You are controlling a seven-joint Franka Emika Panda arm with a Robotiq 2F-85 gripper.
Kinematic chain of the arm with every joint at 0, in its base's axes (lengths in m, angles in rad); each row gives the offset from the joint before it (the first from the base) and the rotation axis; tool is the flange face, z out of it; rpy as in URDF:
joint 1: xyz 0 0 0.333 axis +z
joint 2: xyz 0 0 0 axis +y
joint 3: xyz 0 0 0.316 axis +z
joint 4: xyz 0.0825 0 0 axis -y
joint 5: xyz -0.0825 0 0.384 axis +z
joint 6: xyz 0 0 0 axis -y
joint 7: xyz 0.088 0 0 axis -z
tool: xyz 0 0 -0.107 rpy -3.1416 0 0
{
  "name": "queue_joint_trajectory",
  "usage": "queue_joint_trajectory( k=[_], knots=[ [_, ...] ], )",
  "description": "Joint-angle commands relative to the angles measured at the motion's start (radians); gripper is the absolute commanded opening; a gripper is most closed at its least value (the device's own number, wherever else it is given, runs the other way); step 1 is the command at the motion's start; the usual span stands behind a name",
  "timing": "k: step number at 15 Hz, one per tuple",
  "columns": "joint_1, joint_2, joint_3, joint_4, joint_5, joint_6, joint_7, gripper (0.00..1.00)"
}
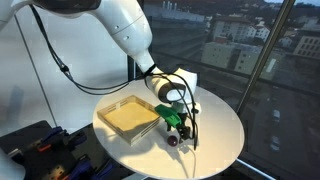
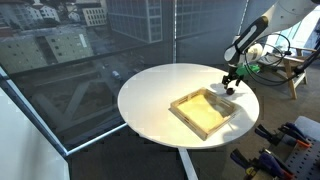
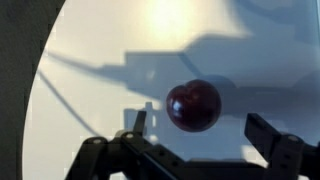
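city towers fill the glass behind a round white counter (image 1: 215, 135). the arm bends down from the upper left of the frame. its pincer (image 1: 176, 130) points downward, jaws spread wide and gripping nothing, over a dark red ball (image 3: 193, 105) lying on the counter. a wooden tray (image 1: 130, 117) sits just beside it, on the left; bare counter opens to the right.
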Motion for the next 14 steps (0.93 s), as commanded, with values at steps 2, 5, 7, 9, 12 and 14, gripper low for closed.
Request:
queue_joint_trajectory(
  k=[2, 5, 7, 9, 12, 14],
  knots=[
    [-0.018, 0.032, 0.016, 0.041, 0.009, -0.005, 0.003, 1.00],
    [-0.017, 0.044, 0.015, 0.048, 0.007, -0.006, 0.004, 1.00],
    [-0.017, 0.049, 0.015, 0.052, 0.007, -0.007, 0.004, 1.00],
    [-0.017, 0.055, 0.015, 0.055, 0.007, -0.008, 0.005, 1.00],
    [-0.017, 0.059, 0.014, 0.057, 0.007, -0.008, 0.005, 1.00],
    [-0.017, 0.061, 0.014, 0.059, 0.006, -0.009, 0.006, 0.94]
  ],
)
